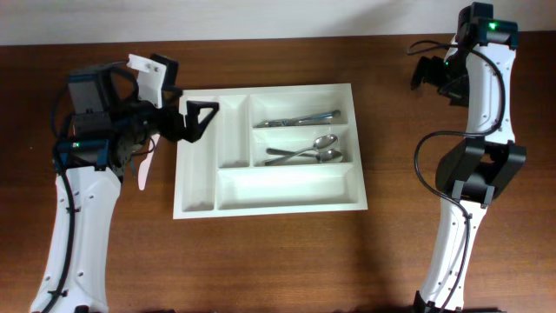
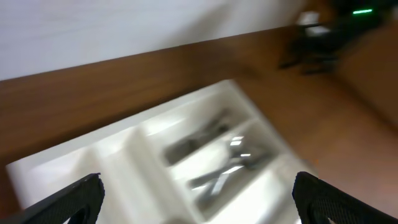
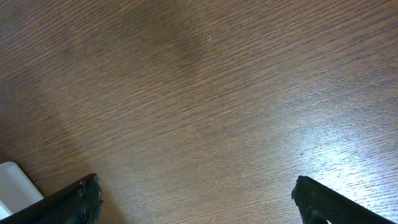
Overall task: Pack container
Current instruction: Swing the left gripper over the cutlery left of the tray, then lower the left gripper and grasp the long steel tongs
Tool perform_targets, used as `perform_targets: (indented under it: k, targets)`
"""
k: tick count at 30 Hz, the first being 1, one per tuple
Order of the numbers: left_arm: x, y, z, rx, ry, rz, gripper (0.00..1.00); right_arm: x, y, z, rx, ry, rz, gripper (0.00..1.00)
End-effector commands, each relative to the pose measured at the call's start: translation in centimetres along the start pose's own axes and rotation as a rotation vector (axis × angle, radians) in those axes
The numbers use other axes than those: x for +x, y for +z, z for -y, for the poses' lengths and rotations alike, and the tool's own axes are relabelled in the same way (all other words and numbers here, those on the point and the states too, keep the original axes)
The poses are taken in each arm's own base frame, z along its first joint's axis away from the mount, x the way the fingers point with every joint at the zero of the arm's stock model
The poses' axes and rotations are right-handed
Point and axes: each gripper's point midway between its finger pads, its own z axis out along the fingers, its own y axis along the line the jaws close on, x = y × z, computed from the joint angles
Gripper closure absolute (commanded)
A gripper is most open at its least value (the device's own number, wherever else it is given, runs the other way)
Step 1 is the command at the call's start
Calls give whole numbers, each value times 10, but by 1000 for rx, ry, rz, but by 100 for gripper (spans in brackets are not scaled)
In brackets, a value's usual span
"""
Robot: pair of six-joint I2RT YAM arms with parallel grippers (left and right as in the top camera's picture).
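White plastic container [image 1: 287, 188] at centre of wooden table [image 1: 391, 261], overhead. Spoons [image 1: 306, 153] in middle right slot; cutlery [image 1: 300, 117] in slot above, kind unclear. Left gripper [image 1: 198, 120] over container's left end, jaws wide. Right gripper [image 1: 432, 73] near far right corner, well apart, jaws unreadable here.
Left wrist: heavy blur; container, grey cutlery smear, fingertips [image 2: 78, 198] cut off at lower corners.
Right wrist: bare wood, fingertips [image 3: 74, 202] spread wide, white sliver [image 3: 12, 183] at edge, unidentifiable.

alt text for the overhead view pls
White five-compartment cutlery tray on a wooden table, spoons and other cutlery in two right compartments. The left hand hangs open over its upper-left corner; the right hand is open, far right.
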Motion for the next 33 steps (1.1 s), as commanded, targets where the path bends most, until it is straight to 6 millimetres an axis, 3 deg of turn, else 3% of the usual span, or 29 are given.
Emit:
perform_targets:
  k: [1,4,9,11,14,18,21,27,30,33]
  targets:
    - [-17,-11,48,260,16,57,1,-3,-3,-2,-2,8,15,1]
    - [-17,-15,61,334,12,64,1,-3,-3,-2,-2,8,15,1]
    - [-16,-15,58,323,1,59,1,-3,-3,-2,-2,8,15,1]
    - [-13,-14,34,204,-103,37,1,-3,-3,-2,-2,8,15,1]
    - [16,-24,-36,-166,-402,-34,1,-3,-3,-2,-2,8,15,1]
    - [56,-67,-100,-519,-616,-77,1,-3,-3,-2,-2,8,15,1]
    - [83,-105,-135,-740,-680,-112,1,-3,-3,-2,-2,8,15,1]
    - [127,-158,-176,-1050,-753,-208,1,-3,-3,-2,-2,8,15,1]
    - [149,-167,-191,-1137,-779,-283,1,-3,-3,-2,-2,8,15,1]
    - [174,-162,-205,-1169,-810,-372,1,-3,-3,-2,-2,8,15,1]
